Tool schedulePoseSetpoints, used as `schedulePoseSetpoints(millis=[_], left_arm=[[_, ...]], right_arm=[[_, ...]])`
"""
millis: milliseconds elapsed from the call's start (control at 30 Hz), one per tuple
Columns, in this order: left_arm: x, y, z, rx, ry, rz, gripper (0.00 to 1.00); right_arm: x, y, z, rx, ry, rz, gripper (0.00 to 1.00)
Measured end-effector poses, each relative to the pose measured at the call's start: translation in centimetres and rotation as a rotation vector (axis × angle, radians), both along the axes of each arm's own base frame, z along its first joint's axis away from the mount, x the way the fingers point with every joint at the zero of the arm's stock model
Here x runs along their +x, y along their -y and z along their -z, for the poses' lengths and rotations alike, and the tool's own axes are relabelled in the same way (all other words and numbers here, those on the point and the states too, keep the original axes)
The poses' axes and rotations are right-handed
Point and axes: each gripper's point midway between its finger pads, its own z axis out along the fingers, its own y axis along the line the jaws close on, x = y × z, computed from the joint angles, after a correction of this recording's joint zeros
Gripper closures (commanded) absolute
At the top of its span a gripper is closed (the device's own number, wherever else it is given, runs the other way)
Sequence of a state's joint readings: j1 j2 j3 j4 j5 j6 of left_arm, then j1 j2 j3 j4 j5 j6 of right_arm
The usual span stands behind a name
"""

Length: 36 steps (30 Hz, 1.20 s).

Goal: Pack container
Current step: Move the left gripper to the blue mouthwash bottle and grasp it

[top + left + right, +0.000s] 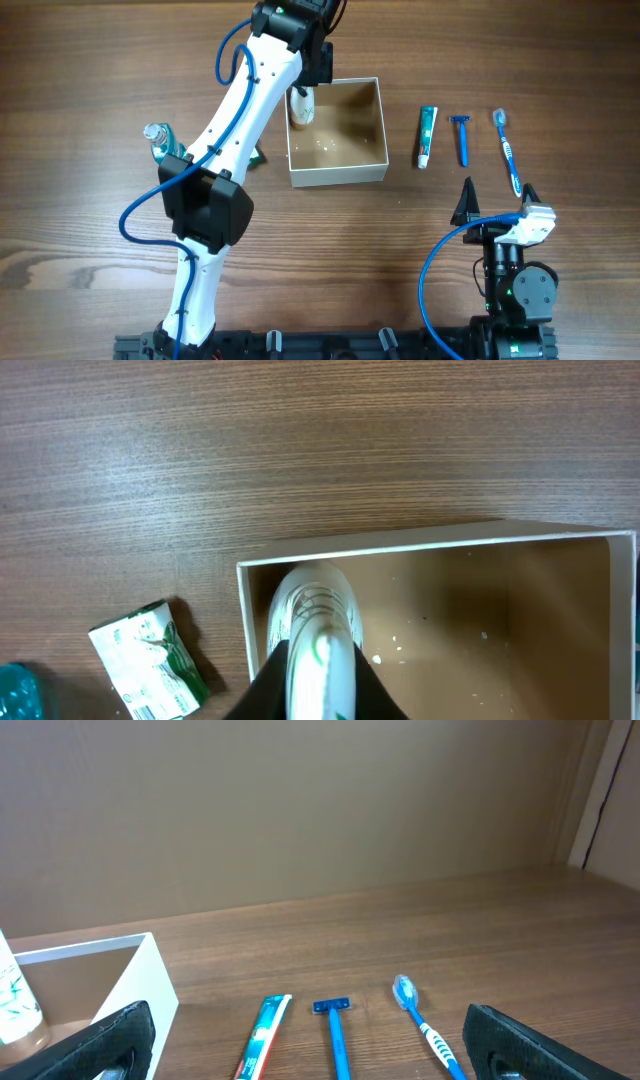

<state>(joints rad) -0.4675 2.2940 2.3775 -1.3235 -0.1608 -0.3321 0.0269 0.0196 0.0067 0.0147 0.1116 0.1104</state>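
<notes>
The container point(338, 172) is a white-walled open box with a tan inside, at the table's middle back. Its rim point(430, 543) shows at the left wrist view's lower right, and its wall point(150, 985) shows at the right wrist view's left. A white bottle with green print point(301, 108) stands in its left corner. My left gripper point(320, 680) is shut on that bottle point(318, 615), a black finger on each side. My right gripper point(497, 192) stands wide open near the front right, holding nothing. Beyond it lie a toothpaste tube point(427, 136), a blue razor point(462, 138) and a blue toothbrush point(508, 150).
A green-and-white sachet point(150, 660) lies just left of the container. A clear teal bottle point(160, 138) lies further left, partly under the left arm. From the right wrist I see the toothpaste point(262, 1035), razor point(333, 1030) and toothbrush point(420, 1020) side by side.
</notes>
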Motion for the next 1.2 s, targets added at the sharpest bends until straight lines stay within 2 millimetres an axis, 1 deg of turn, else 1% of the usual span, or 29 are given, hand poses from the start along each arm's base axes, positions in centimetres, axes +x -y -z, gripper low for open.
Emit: schedulePoseSetpoints(millis=[300, 367, 400, 500, 600, 833, 967, 1033, 1100, 1167, 1200], left_arm=[[0.2, 0.0, -0.1, 0.0, 0.009, -0.006, 0.82], [0.2, 0.0, -0.1, 0.001, 0.01, -0.006, 0.79], [0.2, 0.0, -0.1, 0.001, 0.01, -0.006, 0.77], [0.2, 0.0, -0.1, 0.001, 0.01, -0.006, 0.65], [0.2, 0.0, -0.1, -0.002, 0.01, -0.014, 0.59], [0.3, 0.0, -0.1, -0.003, 0.014, -0.013, 0.56], [0.3, 0.0, -0.4, -0.002, 0.019, -0.004, 0.51], [0.3, 0.0, -0.9, -0.005, 0.032, 0.006, 0.49], [0.4, 0.0, -2.2, -0.016, 0.061, 0.012, 0.47], [0.3, -0.1, -4.2, -0.036, 0.105, 0.014, 0.44], [0.2, -0.2, -5.8, -0.052, 0.137, 0.012, 0.44]], right_arm=[[0.0, 0.0, 0.0, 0.0, 0.0, 0.0, 0.0], [0.0, 0.0, 0.0, 0.0, 0.0, 0.0, 0.0], [0.0, 0.0, 0.0, 0.0, 0.0, 0.0, 0.0], [0.0, 0.0, 0.0, 0.0, 0.0, 0.0, 0.0], [0.0, 0.0, 0.0, 0.0, 0.0, 0.0, 0.0], [0.0, 0.0, 0.0, 0.0, 0.0, 0.0, 0.0], [0.0, 0.0, 0.0, 0.0, 0.0, 0.0, 0.0], [0.0, 0.0, 0.0, 0.0, 0.0, 0.0, 0.0], [0.0, 0.0, 0.0, 0.0, 0.0, 0.0, 0.0], [0.0, 0.0, 0.0, 0.0, 0.0, 0.0, 0.0], [0.0, 0.0, 0.0, 0.0, 0.0, 0.0, 0.0]])
